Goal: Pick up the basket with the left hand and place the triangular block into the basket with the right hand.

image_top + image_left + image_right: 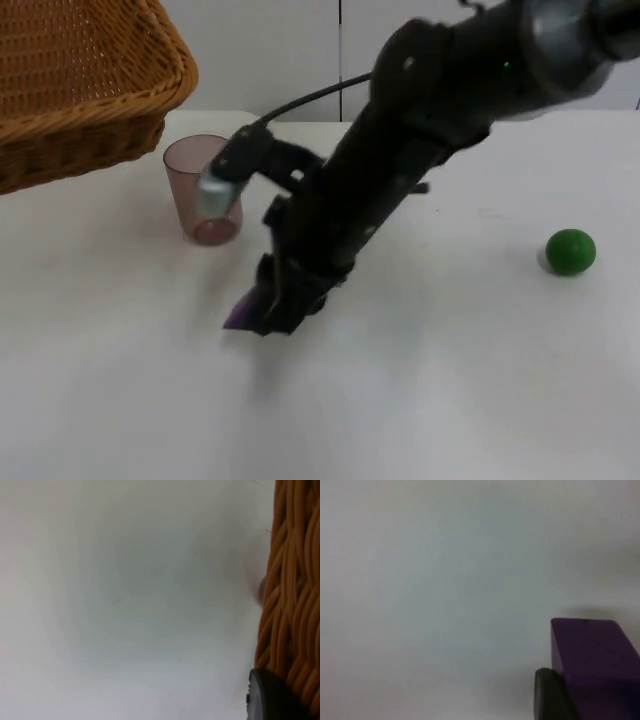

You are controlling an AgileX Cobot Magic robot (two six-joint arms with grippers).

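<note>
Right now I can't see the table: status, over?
Left tool holds basket aloft. Right tool shut on purple block, low over table. Cup stands between block and basket.

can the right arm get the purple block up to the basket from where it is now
Probably yes. The right gripper grips the purple block, and the raised basket sits open to its left; only the pink cup stands near the path.

My right arm [420, 130] is bulky, glossy black, with a grey collar far back from my right gripper [275, 310], whose fingers [552, 695] are black and round-tipped, a silver-grey cylinder alongside.
</note>
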